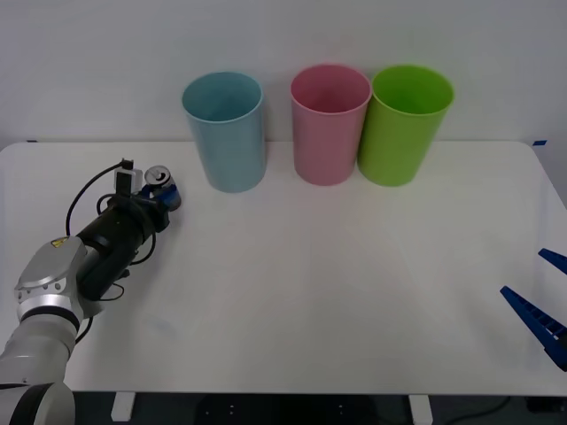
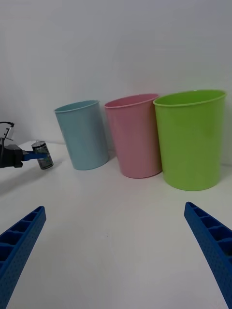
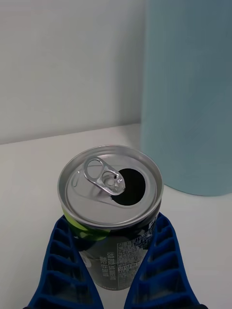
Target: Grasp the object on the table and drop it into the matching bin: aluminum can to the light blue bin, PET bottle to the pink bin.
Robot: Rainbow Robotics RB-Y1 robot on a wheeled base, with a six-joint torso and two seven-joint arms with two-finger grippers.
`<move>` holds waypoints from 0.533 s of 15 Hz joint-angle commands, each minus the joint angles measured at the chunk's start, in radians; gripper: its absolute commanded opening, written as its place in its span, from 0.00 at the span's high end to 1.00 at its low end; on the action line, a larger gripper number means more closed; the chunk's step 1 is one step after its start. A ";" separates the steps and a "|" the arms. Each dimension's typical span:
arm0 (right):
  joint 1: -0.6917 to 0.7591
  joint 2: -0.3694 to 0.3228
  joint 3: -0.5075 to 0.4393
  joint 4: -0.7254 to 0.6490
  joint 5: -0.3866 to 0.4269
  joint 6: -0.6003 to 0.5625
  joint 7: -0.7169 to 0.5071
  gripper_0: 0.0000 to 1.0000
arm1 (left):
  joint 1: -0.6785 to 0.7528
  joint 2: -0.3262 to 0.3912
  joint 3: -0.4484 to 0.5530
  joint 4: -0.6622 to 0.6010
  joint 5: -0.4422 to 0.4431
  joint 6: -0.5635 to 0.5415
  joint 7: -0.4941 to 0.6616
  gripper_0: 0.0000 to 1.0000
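The aluminum can (image 1: 159, 175), dark-sided with an opened silver pull-tab top, stands near the table's (image 1: 310, 283) back left, just left of the light blue bin (image 1: 226, 133). My left gripper (image 1: 168, 195) is shut on the can (image 3: 111, 193), one blue finger (image 3: 65, 270) pressed to each side. From the right wrist view the can (image 2: 43, 155) looks slightly tilted; I cannot tell whether it touches the table. The pink bin (image 1: 330, 128) stands right of the blue one. Over the table's front right edge, my right gripper (image 1: 539, 312) is open and holds nothing.
A lime green bin (image 1: 406, 128) stands right of the pink bin, touching it; the three form a row along the back. The light blue bin (image 3: 193, 96) rises close beside the can. White wall lies behind the table.
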 commanded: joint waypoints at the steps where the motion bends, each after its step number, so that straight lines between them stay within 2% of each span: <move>1: 0.000 0.000 0.000 0.000 0.000 0.000 0.000 0.00 | 0.083 0.030 -0.040 -0.101 0.059 -0.042 0.002 1.00; 8: 0.000 0.000 0.000 0.000 0.000 0.000 0.000 0.00 | 0.365 0.131 -0.123 -0.439 0.237 -0.111 0.017 1.00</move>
